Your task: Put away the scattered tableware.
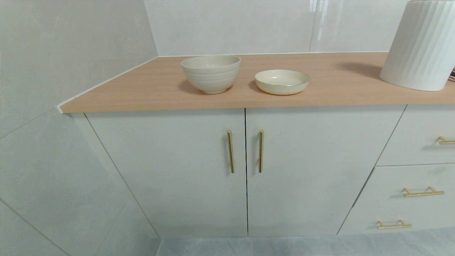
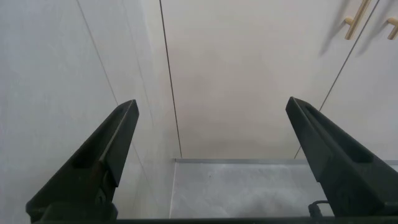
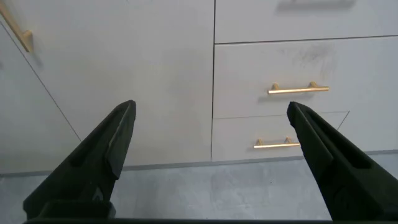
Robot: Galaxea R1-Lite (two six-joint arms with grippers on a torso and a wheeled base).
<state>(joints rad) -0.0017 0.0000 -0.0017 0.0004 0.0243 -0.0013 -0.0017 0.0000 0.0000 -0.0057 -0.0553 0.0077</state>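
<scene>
Nothing is stored yet: the ribbed bowl [image 1: 211, 73] and shallow dish [image 1: 282, 81] sit on the countertop [image 1: 149, 89] above shut cabinet doors [image 1: 177, 170], while the left gripper [image 2: 211, 155] and right gripper [image 3: 211, 155] hang low, jaws wide and empty.

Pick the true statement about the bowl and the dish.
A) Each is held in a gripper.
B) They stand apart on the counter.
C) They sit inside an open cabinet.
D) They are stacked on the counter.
B: the bowl and the dish stand side by side with a gap between them on the counter, above the shut doors.
</scene>
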